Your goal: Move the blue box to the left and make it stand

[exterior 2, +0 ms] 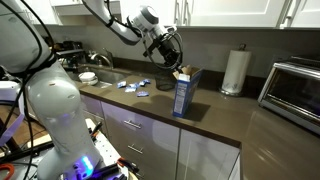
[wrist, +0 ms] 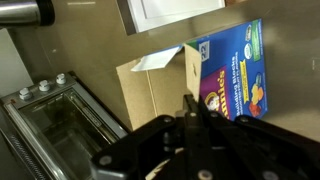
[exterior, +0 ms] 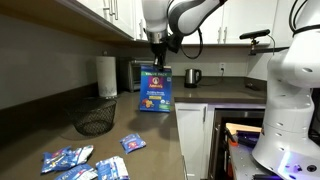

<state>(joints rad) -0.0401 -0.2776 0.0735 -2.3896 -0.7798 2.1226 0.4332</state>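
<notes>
The blue box (exterior: 155,90) stands upright on the dark counter, its printed face towards the camera in an exterior view. In the other exterior view the box (exterior 2: 185,92) shows its narrow side and an open tan top flap. My gripper (exterior: 157,62) comes down from above onto its top edge, also seen in the other exterior view (exterior 2: 173,62). In the wrist view the box (wrist: 230,70) lies just beyond the gripper (wrist: 192,105). The jaws are pressed together where the tan flap meets the blue face, pinching the cardboard edge.
A toaster oven (exterior: 130,73), also in the wrist view (wrist: 60,125), and a paper towel roll (exterior: 107,77) stand behind the box. A wire basket (exterior: 95,120) and several blue snack packets (exterior: 85,160) lie on the counter. A kettle (exterior: 193,76) stands further along.
</notes>
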